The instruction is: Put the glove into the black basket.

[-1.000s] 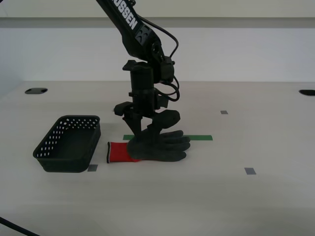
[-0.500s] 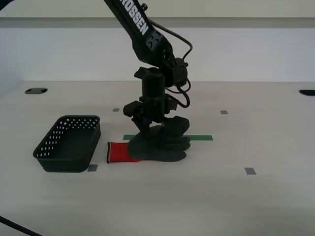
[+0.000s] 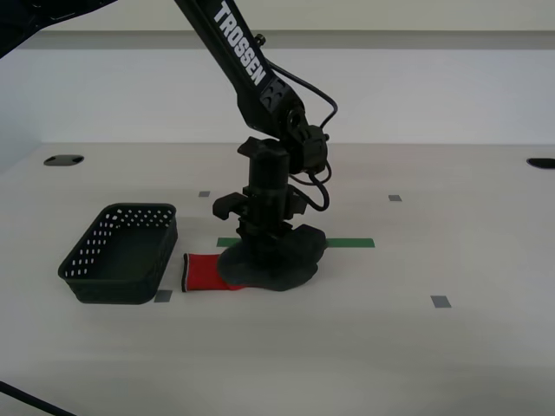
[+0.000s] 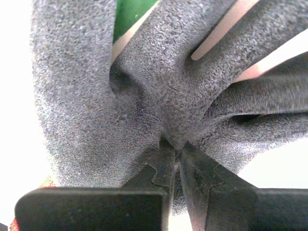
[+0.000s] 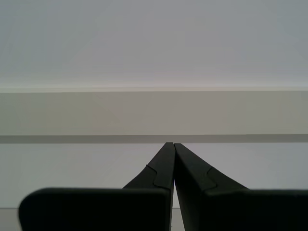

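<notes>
Grey glove (image 3: 269, 264): one, pinched by second hand (image 4: 176, 147); one black basket (image 3: 121, 253) beside.

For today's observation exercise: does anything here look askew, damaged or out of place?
Only the glove stands out: its grey palm is bunched into a fold where my second gripper pinches it on the table. The black basket sits upright and empty.

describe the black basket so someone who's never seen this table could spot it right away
Look at the pale table, toward the exterior view's left. The black basket sits there beside the glove's red cuff, apart from it. It alone is a rectangular tub with perforated sloping sides.
</notes>
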